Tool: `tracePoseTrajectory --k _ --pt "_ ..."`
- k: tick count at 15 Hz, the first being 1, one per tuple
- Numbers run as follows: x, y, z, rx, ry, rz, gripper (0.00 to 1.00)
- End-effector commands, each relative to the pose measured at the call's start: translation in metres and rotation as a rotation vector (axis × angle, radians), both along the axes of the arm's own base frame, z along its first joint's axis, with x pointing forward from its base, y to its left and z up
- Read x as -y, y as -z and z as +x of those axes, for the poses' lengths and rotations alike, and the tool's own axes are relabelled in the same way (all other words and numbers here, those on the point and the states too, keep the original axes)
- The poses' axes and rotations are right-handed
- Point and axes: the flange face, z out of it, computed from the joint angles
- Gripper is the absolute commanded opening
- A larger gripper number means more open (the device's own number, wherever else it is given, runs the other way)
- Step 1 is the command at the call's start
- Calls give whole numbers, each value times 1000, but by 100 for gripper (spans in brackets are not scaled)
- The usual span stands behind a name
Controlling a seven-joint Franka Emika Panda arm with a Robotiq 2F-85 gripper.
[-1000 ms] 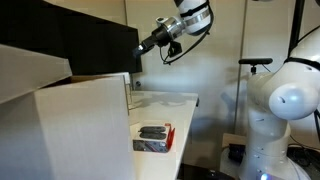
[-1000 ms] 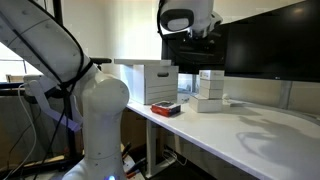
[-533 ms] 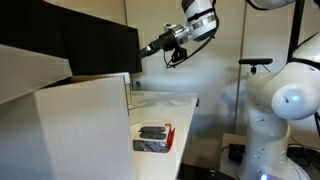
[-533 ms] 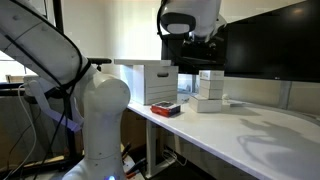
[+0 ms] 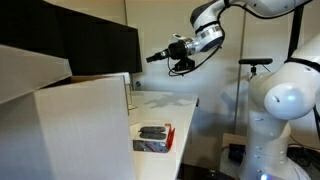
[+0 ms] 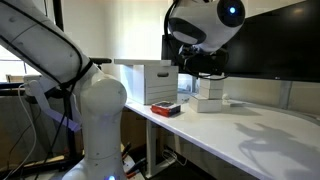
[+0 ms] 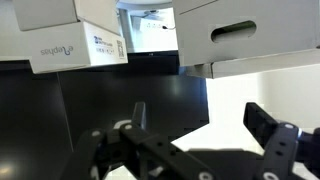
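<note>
Black monitor (image 5: 100, 48) stands along the tabletop's (image 5: 175, 100) back edge. The gripper (image 5: 153, 57) hangs in the air just beside its screen, jaws wide apart, holding nothing. Best to move slowly and keep the fingers (image 7: 268, 125) off the glass. The wrist view shows labelled white boxes (image 7: 90, 40) by the screen. An exterior view shows the red box (image 5: 153, 137) near the tabletop's end.

We see the Panda arm (image 5: 232, 10) stretched high above its white base (image 5: 285, 100), wrist angled slightly down, gripper (image 5: 153, 57) in mid-air, jaws wide apart and holding nothing.
</note>
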Motion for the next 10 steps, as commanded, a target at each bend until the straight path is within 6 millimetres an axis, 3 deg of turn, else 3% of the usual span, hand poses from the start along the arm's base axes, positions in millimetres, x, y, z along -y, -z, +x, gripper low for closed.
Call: tracePoseTrajectory --k 1,5,6,10 --pt "12 13 -1 33 -7 -24 100" --pt "20 28 3 43 0 -43 100" --pt "19 20 -3 18 0 -36 100" --pt "19 29 1 5 3 -43 100"
